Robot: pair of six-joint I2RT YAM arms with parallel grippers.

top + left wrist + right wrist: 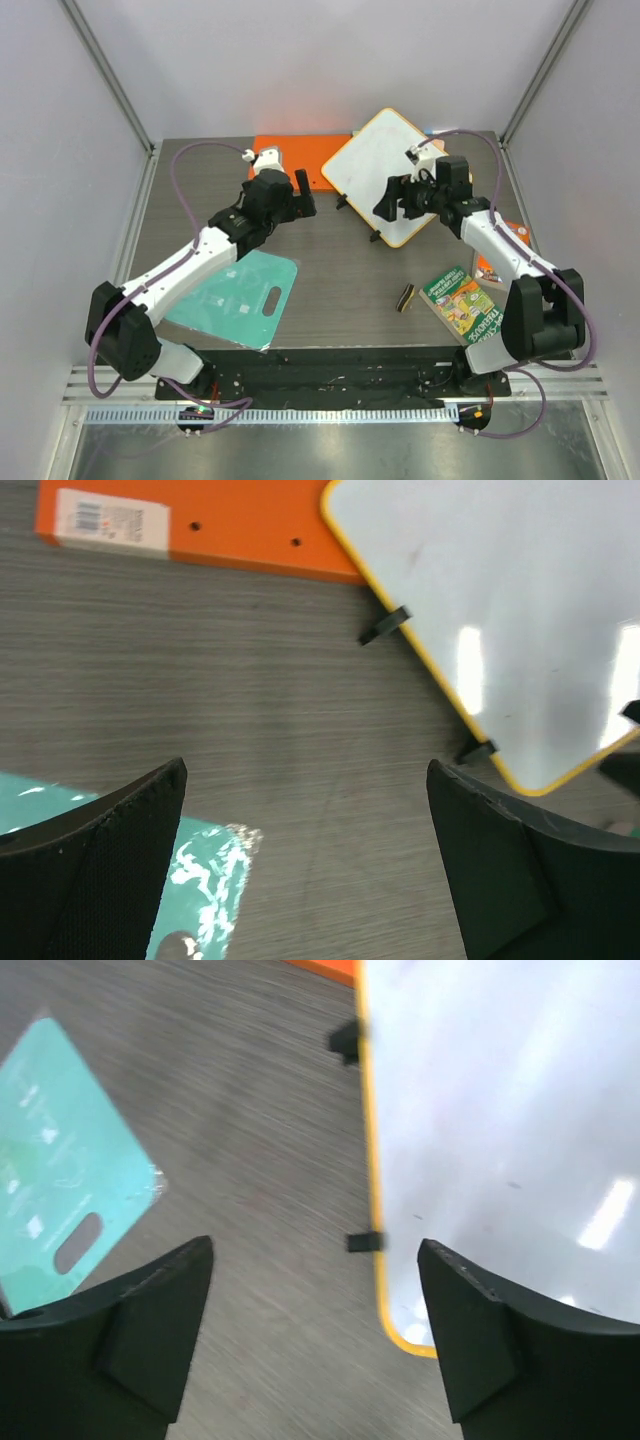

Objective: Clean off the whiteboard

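Nearby, orange folder (298, 160) touches whiteboard (378, 165), teal sheet (245, 295) apart; left gripper (307, 772), right gripper (315, 1248) spread.

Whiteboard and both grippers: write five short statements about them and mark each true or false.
1. The whiteboard overlaps one end of the orange folder. True.
2. The right gripper is shut on an eraser. False: its jaws stand apart with nothing between them.
3. The left gripper is open and holds nothing. True.
4. The teal sheet lies on top of the whiteboard. False: it lies on the table by the left arm, apart from the board.
5. The green book lies beside the left arm. False: it lies by the right arm.
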